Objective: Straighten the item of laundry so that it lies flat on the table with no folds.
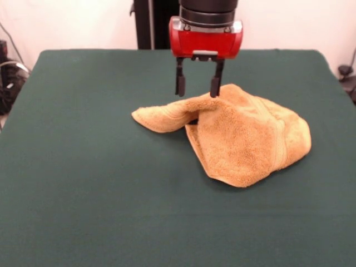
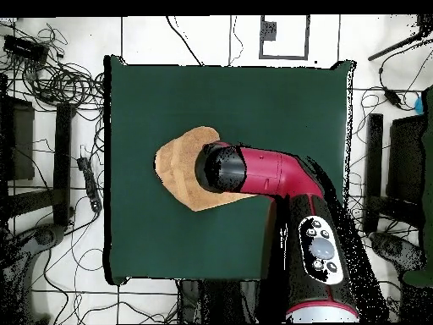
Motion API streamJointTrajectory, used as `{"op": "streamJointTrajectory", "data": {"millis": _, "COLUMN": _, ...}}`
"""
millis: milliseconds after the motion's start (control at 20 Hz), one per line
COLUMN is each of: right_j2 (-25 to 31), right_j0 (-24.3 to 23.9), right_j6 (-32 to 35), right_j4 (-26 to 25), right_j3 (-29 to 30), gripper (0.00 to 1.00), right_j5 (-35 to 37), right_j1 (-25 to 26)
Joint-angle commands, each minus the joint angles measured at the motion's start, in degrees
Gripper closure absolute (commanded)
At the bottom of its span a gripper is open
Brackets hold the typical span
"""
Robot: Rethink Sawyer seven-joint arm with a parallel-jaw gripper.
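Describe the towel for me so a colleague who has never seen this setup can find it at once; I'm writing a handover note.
Start from the big dark green table that fills the front view. Near its middle, just below the robot's open hand that hangs from the red wrist, lies the towel. It is the only thing on the cloth: a mustard-orange terry piece, crumpled and folded over itself, with one corner stretched out to the side.

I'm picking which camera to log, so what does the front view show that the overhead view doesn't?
Only the front view shows the hand with its black fingers open, hanging at the crumpled mustard terry-cloth towel's raised fold, plus the towel's woven band. Only the overhead view shows the whole dark green cloth-covered table, with cables on the floor around it. Both show the towel still bunched, not flat.
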Motion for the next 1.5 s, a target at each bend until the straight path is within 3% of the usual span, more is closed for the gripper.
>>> {"op": "streamJointTrajectory", "data": {"millis": 50, "right_j2": 3.99, "right_j0": 0.11, "right_j6": -0.30, "right_j4": -1.94, "right_j3": -0.28, "gripper": 0.00, "right_j5": 6.61, "right_j1": 1.52}}
{"op": "streamJointTrajectory", "data": {"millis": 300, "right_j2": 5.52, "right_j0": -0.66, "right_j6": -2.64, "right_j4": -2.91, "right_j3": -0.45, "gripper": 0.00, "right_j5": 5.25, "right_j1": 1.83}}
{"op": "streamJointTrajectory", "data": {"millis": 900, "right_j2": 16.90, "right_j0": -6.61, "right_j6": -18.93, "right_j4": -9.77, "right_j3": -1.40, "gripper": 0.00, "right_j5": 11.13, "right_j1": 2.55}}
{"op": "streamJointTrajectory", "data": {"millis": 1100, "right_j2": 18.69, "right_j0": -7.37, "right_j6": -17.52, "right_j4": -11.46, "right_j3": -1.42, "gripper": 0.00, "right_j5": 12.50, "right_j1": 2.80}}
{"op": "streamJointTrajectory", "data": {"millis": 1500, "right_j2": 22.84, "right_j0": -9.26, "right_j6": -20.85, "right_j4": -15.81, "right_j3": -3.14, "gripper": 0.00, "right_j5": 16.34, "right_j1": 3.61}}
